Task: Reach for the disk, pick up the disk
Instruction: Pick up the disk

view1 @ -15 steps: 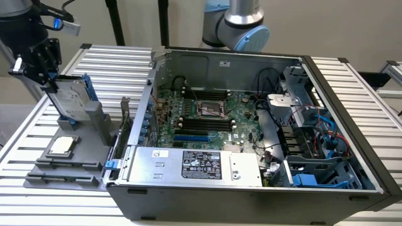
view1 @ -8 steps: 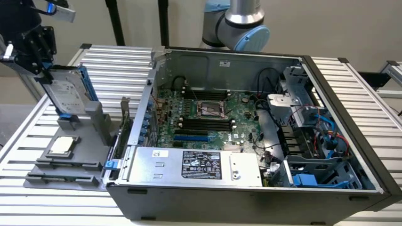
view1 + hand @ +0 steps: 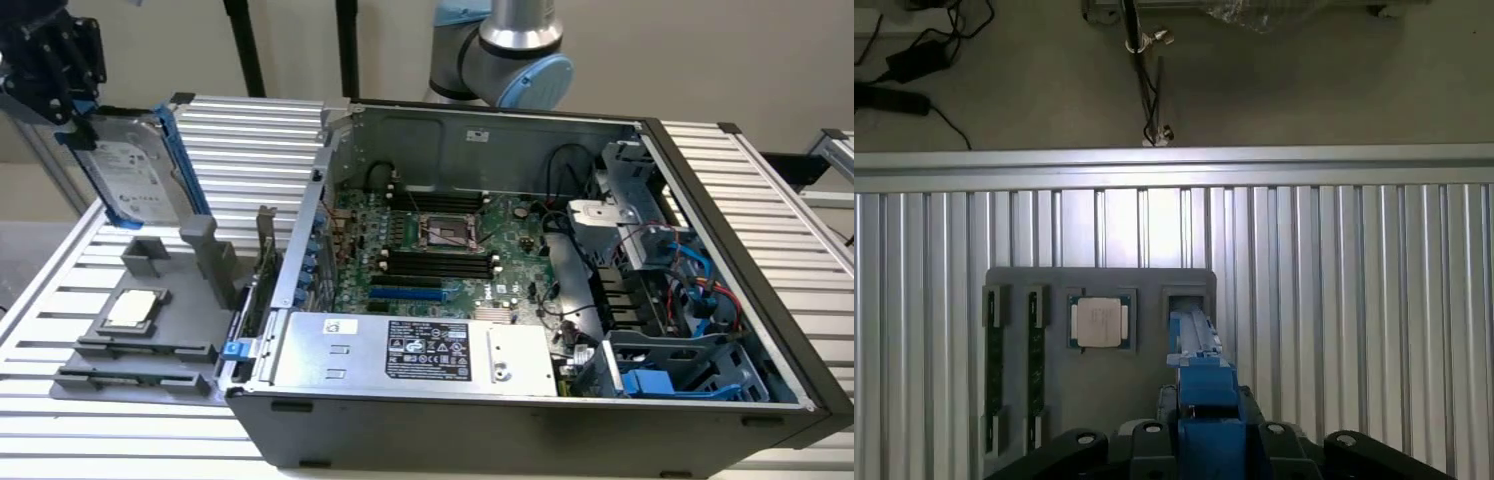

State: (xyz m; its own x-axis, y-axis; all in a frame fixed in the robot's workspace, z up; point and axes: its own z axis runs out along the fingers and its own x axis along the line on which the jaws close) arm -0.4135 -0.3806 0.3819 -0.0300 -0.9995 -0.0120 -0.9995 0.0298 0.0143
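End effector (image 3: pixel 78 130) is closed on the upper edge of the disk (image 3: pixel 134 175), which hangs nearly upright just over the empty slot of the grey holder (image 3: pixel 187 320) on the surface (image 3: pixel 254 130). For a good pick-up, I judge the grip must be firm and the lift straight, without tilt.

No print legible. Disk (image 3: pixel 131 175), 10 o'clock in exterior view: white label, text too fine. Silver box (image 3: pixel 310 358), 6 o'clock: black label (image 3: pixel 430 350), white print unreadable; small white sticker (image 3: pixel 340 326) likewise.
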